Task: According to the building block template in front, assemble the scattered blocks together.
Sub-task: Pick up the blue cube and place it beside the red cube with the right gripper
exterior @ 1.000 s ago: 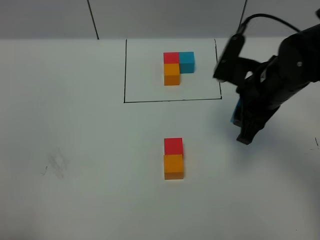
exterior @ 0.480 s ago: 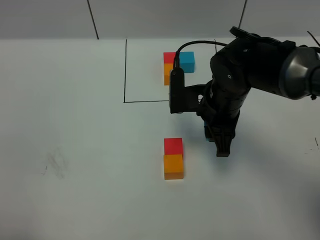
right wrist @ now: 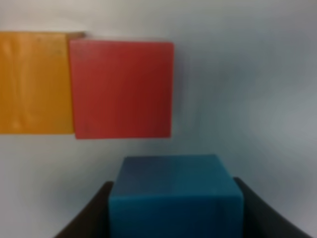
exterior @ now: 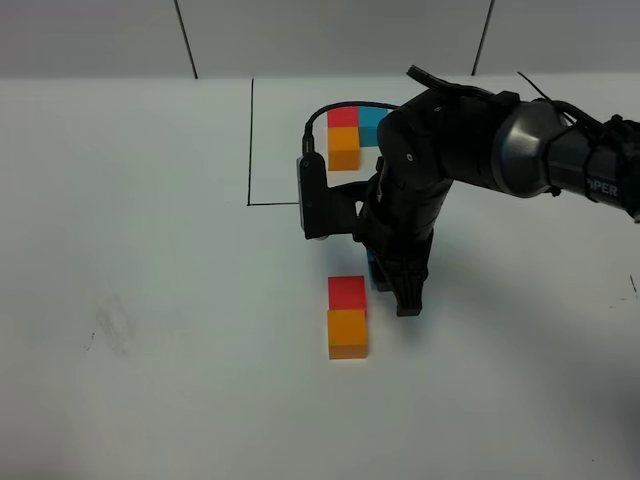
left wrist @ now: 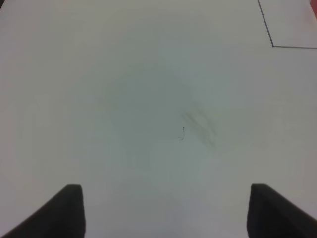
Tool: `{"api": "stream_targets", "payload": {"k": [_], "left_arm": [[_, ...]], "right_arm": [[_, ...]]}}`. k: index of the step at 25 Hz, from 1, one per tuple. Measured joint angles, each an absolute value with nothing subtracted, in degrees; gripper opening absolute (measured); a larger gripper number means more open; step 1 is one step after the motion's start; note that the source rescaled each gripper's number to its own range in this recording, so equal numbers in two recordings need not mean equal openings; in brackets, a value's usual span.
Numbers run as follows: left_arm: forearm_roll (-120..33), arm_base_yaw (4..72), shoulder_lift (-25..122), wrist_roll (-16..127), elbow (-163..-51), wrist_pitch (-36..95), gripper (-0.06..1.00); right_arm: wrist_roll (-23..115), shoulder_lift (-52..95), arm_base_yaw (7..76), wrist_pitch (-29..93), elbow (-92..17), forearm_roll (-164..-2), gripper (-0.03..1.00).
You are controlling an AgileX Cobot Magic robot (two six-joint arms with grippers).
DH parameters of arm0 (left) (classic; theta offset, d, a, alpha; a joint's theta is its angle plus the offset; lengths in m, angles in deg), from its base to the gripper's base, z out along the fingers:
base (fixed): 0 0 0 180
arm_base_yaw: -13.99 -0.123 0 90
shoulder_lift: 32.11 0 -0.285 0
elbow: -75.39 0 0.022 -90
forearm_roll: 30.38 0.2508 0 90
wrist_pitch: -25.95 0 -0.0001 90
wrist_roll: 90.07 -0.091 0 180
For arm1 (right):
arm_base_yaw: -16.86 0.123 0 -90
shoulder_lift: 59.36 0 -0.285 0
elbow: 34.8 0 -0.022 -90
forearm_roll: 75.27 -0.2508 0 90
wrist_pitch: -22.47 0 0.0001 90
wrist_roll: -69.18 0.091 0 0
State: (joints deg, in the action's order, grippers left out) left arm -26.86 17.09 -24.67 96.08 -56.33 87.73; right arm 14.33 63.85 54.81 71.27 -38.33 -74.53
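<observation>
The template is an L of red [exterior: 342, 116], blue [exterior: 374, 122] and orange [exterior: 344, 148] cubes inside a black drawn rectangle [exterior: 250, 150] at the back. A loose red cube [exterior: 347, 292] and a loose orange cube [exterior: 347, 333] lie touching, mid-table. My right gripper [exterior: 396, 294] is shut on the loose light blue cube [exterior: 373, 272] and holds it just right of the red cube, with a small gap. In the right wrist view the blue cube [right wrist: 176, 198] sits between my fingers, beside the red [right wrist: 121, 88] and orange [right wrist: 34, 82] cubes. My left gripper [left wrist: 168, 213] is open over bare table.
The table [exterior: 150, 300] is white, with a faint grey smudge [exterior: 112, 330] at the left, which also shows in the left wrist view [left wrist: 198, 126]. A corner of the black rectangle [left wrist: 271, 45] shows in the left wrist view. The right arm [exterior: 470, 140] hides part of the rectangle.
My right arm has swung left and forward with the blue cube, from the table's right side to just beside the loose red cube. The red and orange cubes have not moved.
</observation>
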Motion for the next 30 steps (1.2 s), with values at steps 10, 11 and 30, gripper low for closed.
{"api": "stream_targets", "payload": {"k": [10, 11, 30], "left_arm": [[-26.86, 17.09, -24.67, 96.08, -56.33, 87.73, 0.52], [-26.86, 17.09, -24.67, 96.08, -56.33, 87.73, 0.52], [-26.86, 17.09, -24.67, 96.08, -56.33, 87.73, 0.52]], "right_arm": [[17.04, 63.87, 54.81, 73.09, -37.54, -73.57, 0.16], [17.04, 63.87, 54.81, 73.09, -37.03, -73.69, 0.16], [13.79, 63.87, 54.81, 67.43, -33.81, -76.76, 0.16]]}}
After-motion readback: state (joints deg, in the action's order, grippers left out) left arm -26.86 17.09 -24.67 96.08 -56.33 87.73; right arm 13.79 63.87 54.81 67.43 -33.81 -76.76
